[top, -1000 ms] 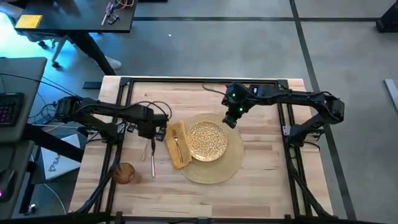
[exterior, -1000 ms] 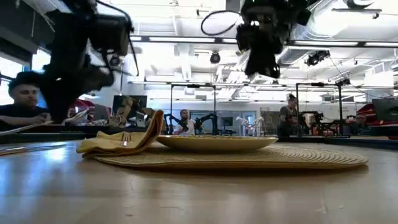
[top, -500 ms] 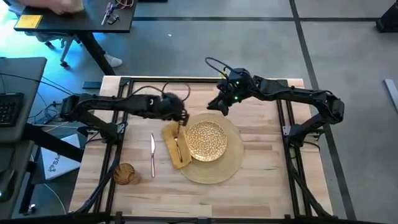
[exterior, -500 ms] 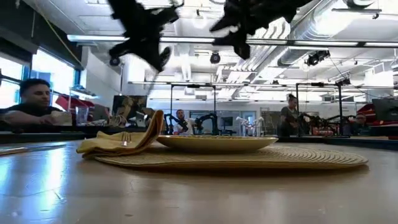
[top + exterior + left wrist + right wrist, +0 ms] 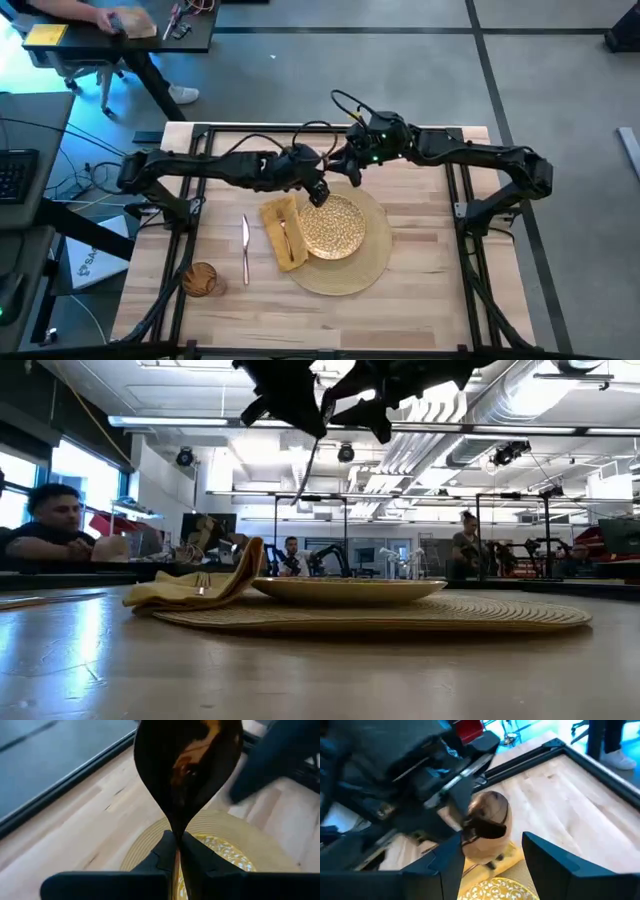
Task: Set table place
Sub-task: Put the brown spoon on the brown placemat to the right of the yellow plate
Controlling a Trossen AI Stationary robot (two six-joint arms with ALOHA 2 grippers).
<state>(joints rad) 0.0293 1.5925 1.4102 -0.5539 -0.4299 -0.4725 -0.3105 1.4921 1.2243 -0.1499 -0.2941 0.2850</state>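
Spoon (image 5: 187,762) is hanging in the air above the far edge of the gold plate (image 5: 332,227), bowl end towards the wrist camera, handle pinched between the left gripper (image 5: 318,192) fingers (image 5: 165,855), which are pressing together on it. In the low view the spoon (image 5: 306,472) is dangling tilted under the left gripper (image 5: 300,410), well above the plate (image 5: 348,590). In the right wrist view the spoon bowl (image 5: 487,827) is showing just in front of the right gripper's own fingers (image 5: 555,857).

Right gripper (image 5: 352,170) is hovering just beside the left one, over the far rim of the round straw mat (image 5: 375,262), fingers spread apart with nothing gripped between them.

Plate is sitting centred on the mat, mat lying on the light-wood table (image 5: 430,290). Mustard napkin (image 5: 280,235) is lying along the plate's left side, partly on the mat, with a fork (image 5: 286,238) resting on top of it. Knife (image 5: 245,248) is lying on bare table just left of the napkin, apart from it. Amber tumbler (image 5: 201,279) is sitting near the front-left corner, well apart from the knife.

Low view: napkin (image 5: 195,588) is bunched up against the plate edge. A person (image 5: 45,530) is sitting in the room behind.
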